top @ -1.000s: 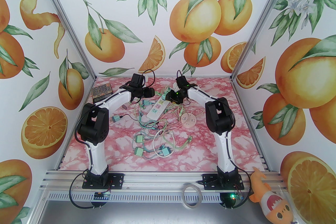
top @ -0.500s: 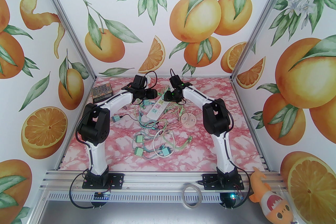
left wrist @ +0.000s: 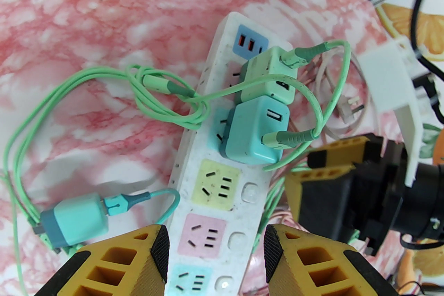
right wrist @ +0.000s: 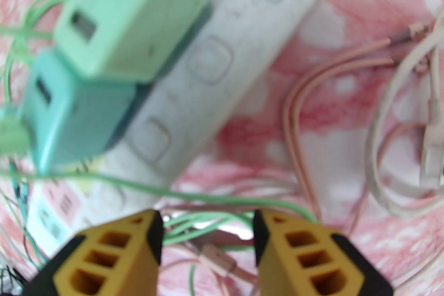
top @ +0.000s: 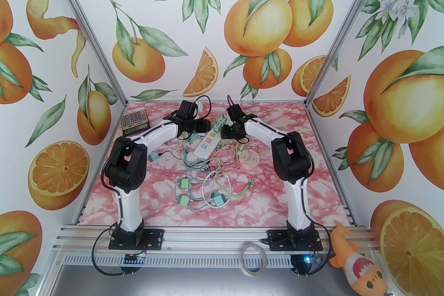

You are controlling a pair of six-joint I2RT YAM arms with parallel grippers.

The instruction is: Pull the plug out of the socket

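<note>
Although the left tool (left wrist: 216, 254) stands partway open astride the power strip (left wrist: 211, 183), little room shows at either edge. Ahead of it, the teal plug (left wrist: 255, 129) and pale green plug (left wrist: 269, 77) sit socketed, a green cable (left wrist: 329, 43) looping around them. The right tool (right wrist: 207, 239), partway open and empty, hovers over loose cables (right wrist: 293, 135); its view is blurred, and the strip's near end is cut off.

Saw the green plug (right wrist: 131, 10) and teal plug (right wrist: 79, 121) badly blurred from the right wrist. Lost the near end of the power strip (left wrist: 184, 169) past the left wrist view's bottom edge. Could not read keys on the calculator (top: 134, 121) from above.
</note>
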